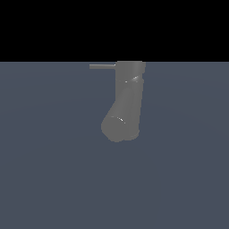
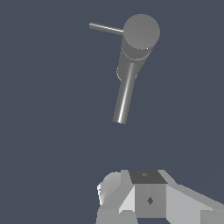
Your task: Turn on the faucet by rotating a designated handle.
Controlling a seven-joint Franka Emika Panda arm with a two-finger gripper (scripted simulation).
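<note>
Grey faucet [image 1: 127,96] and handle [image 1: 102,66] show in both views; fingers' spread cannot be told.

The hand [image 2: 151,199] is blocky, faceted white and grey (one dark top panel, small diamond mark).

I can see only a bit of my gripper [image 2: 131,214], and only in the wrist view. It is white and grey with flat, blocky sides. One side is round and pale. A dark square part sits in the middle. My fingertips are cut off by the picture edge, so I cannot tell if they are apart or together. I hold nothing that I can see.
</note>
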